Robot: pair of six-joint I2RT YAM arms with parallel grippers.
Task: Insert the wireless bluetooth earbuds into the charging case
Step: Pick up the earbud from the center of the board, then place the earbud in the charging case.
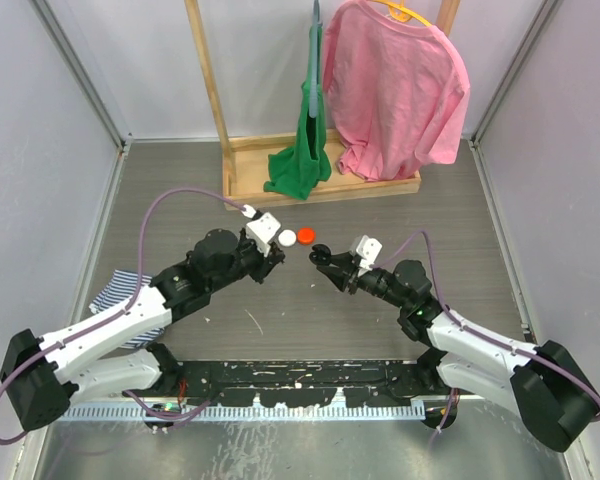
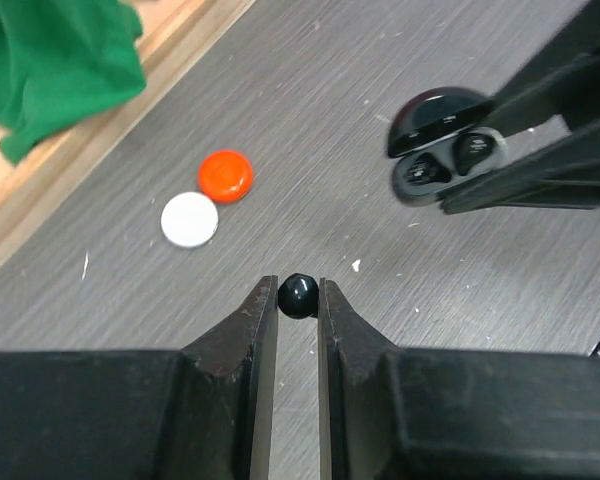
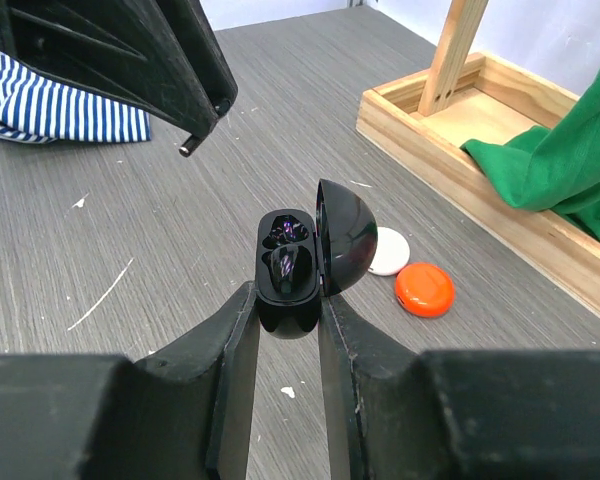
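My left gripper (image 2: 298, 288) is shut on a small black earbud (image 2: 298, 297), pinched at the very fingertips above the grey table. My right gripper (image 3: 287, 300) is shut on the black charging case (image 3: 288, 255), held upright with its lid (image 3: 348, 235) open. One earbud sits in the near slot (image 3: 292, 268); the far slot looks empty. In the top view the left gripper (image 1: 277, 256) and right gripper (image 1: 322, 260) face each other a short gap apart. The case also shows in the left wrist view (image 2: 442, 150), up and to the right of the held earbud.
A white disc (image 1: 287, 237) and an orange disc (image 1: 306, 235) lie on the table just beyond the grippers. A wooden rack base (image 1: 380, 188) with a green cloth (image 1: 300, 165) and a pink shirt (image 1: 395, 85) stands behind. A striped cloth (image 1: 115, 290) lies at the left.
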